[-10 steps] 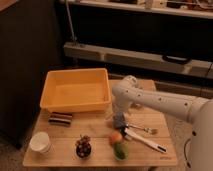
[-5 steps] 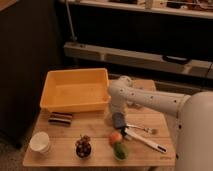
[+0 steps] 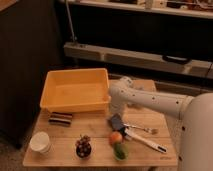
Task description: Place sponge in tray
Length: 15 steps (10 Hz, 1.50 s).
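The gripper (image 3: 118, 114) was positioned at the sponge (image 3: 117, 123), mid-table (image 3: 60, 151); its state could not be told. A firm grip was to be confirmed before lifting toward the tray (image 3: 75, 104).

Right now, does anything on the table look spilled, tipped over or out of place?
Nothing stands out. The tray sits level at the back left of the table, the white cup stands upright, and the gripper is down at the sponge near the middle. Nothing looks spilled.
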### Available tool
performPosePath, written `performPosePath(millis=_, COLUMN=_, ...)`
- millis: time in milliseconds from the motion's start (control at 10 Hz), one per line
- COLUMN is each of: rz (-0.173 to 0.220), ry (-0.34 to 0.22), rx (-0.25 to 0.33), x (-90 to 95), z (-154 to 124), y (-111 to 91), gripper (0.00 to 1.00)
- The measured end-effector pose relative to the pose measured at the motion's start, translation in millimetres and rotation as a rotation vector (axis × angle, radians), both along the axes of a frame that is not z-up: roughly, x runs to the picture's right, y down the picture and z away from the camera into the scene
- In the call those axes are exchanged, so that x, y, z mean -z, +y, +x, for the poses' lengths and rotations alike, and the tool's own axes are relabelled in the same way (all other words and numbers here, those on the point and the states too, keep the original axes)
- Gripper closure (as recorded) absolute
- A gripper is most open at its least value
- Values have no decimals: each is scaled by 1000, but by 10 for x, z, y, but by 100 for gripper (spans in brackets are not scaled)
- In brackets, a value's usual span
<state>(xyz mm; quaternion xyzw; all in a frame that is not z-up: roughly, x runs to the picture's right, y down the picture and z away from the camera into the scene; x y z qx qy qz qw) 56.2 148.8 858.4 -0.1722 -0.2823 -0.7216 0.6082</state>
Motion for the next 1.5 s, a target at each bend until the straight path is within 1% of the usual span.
performPosePath(millis=100, rz=15, ry=4, rx=-8, x=105, z=29, y=-124, gripper=99)
performPosePath(millis=300, rz=40, ry=17, rx=-6, x=375, z=102, y=-444, gripper=100)
performPosePath(millis=400, rz=48, ry=33, rx=8, x=531, z=150, y=-636, gripper=100)
performPosePath(millis=500, rz=61, ry=47, rx=22, x=664, z=163, y=-860, gripper=100)
performPosePath(millis=600, rz=71, ry=80, rx=49, x=827, z=213, y=-1167, gripper=100)
performPosePath(millis=700, rz=81, ry=102, rx=60, x=929, z=247, y=-1391, gripper=100)
performPosePath(millis=800, rz=89, ry=111, rx=59, x=1027, z=260, y=-1614, gripper=100)
performPosePath(millis=900, rz=96, ry=92, rx=34, x=1124, z=220, y=-1883, gripper=100)
performPosePath(millis=1000, rz=98, ry=56, rx=2, x=1186, z=114, y=-2062, gripper=100)
performPosePath(millis=1100, rz=98, ry=21, rx=-26, x=1199, z=-26, y=-2171, gripper=100)
performPosePath(millis=1200, rz=93, ry=-35, rx=-64, x=1176, z=-298, y=-2301, gripper=100)
performPosePath(millis=1300, rz=88, ry=-80, rx=-88, x=1128, z=-545, y=-2356, gripper=100)
performPosePath(millis=1500, rz=80, ry=-160, rx=-132, x=974, z=-994, y=-2383, gripper=100)
